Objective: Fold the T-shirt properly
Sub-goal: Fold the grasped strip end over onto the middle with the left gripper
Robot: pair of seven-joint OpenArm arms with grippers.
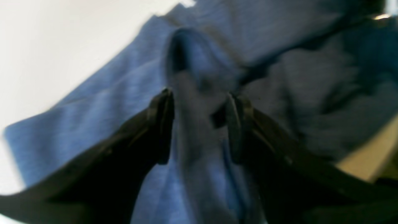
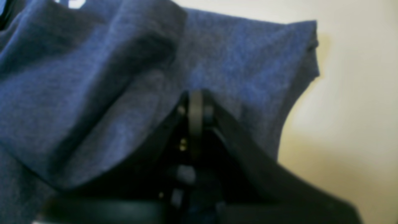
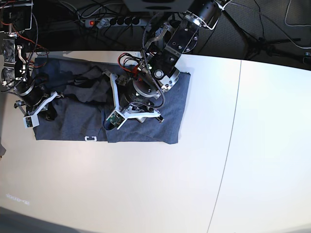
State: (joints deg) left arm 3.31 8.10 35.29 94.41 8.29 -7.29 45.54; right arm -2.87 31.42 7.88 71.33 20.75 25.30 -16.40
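The blue-grey T-shirt lies rumpled across the far left of the white table, with a white letter showing at its front edge. My left gripper is above the middle of the shirt. In the left wrist view, this gripper has its jaws partly apart with a thick ridge of the T-shirt below them. My right gripper is at the shirt's left end. In the right wrist view, the right gripper is shut, and the T-shirt lies below its tip.
A power strip and loose cables lie behind the table's far edge. A seam runs front to back through the tabletop right of the shirt. Stand legs sit on the dark floor at the back right.
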